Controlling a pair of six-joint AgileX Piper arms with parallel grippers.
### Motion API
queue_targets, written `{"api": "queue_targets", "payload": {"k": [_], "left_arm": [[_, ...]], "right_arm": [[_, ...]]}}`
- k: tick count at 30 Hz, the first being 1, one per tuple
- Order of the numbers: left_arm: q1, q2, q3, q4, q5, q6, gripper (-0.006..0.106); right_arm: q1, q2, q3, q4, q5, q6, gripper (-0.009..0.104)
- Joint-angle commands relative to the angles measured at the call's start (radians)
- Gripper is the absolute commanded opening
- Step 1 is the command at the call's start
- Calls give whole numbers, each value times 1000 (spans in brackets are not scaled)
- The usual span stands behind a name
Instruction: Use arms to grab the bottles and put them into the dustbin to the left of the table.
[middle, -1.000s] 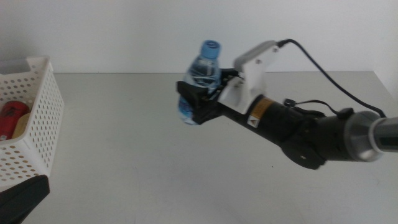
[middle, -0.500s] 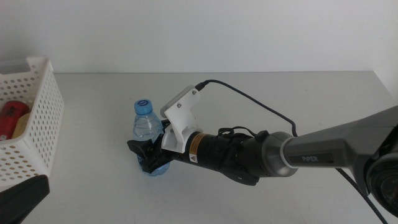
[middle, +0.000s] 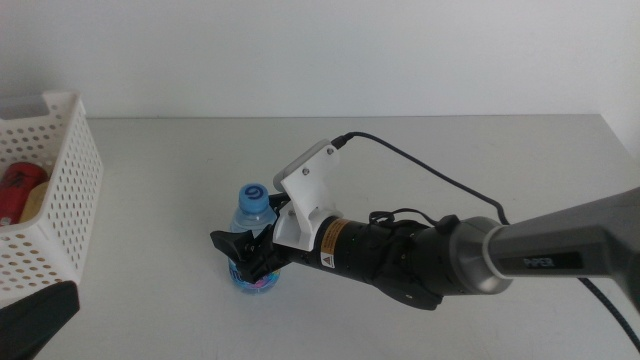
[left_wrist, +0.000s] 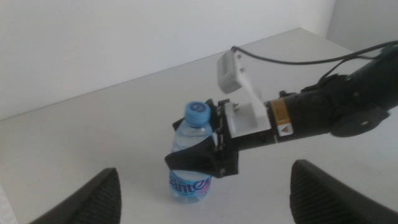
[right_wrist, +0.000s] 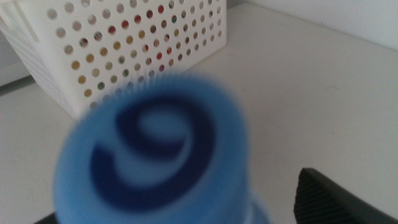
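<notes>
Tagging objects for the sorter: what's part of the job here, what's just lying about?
Job:
water bottle, upright on the table, right gripper around it
dustbin, red can inside
left gripper, open, waiting near the dustbin

Lying about:
nothing visible

R end effector (left_wrist: 208, 158) round upright water bottle (left_wrist: 191, 163) on table (left_wrist: 93, 134).

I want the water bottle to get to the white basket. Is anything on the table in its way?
No. Between the water bottle, held by the right end effector, and the basket, only bare table shows.
</notes>
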Motion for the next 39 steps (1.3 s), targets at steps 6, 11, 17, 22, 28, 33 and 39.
{"api": "queue_targets", "payload": {"k": [6,11,17,22,28,33,39], "left_arm": [[-8,19,-22,-15,-78,-14,92],[-8,19,-22,-15,-78,-14,92],[-8,19,-22,-15,-78,-14,92],[-8,19,-22,-15,-78,-14,92],[-8,19,-22,-15,-78,-14,92],[-8,19,-22,-15,-78,-14,92],[-8,19,-22,-15,-78,-14,92]], "right_arm": [[-3,-268,162,26,-87,-29,85],[-3,-450,298,27,-48,-29,85],[-2,-769,439,27,134,-28,82],[-1,-1034,458,27,453,17,76],[-1,-1212,465,27,781,17,69],[-1,-1328,468,148,941,-73,67],[-1,-1356,468,176,952,-180,67]]}}
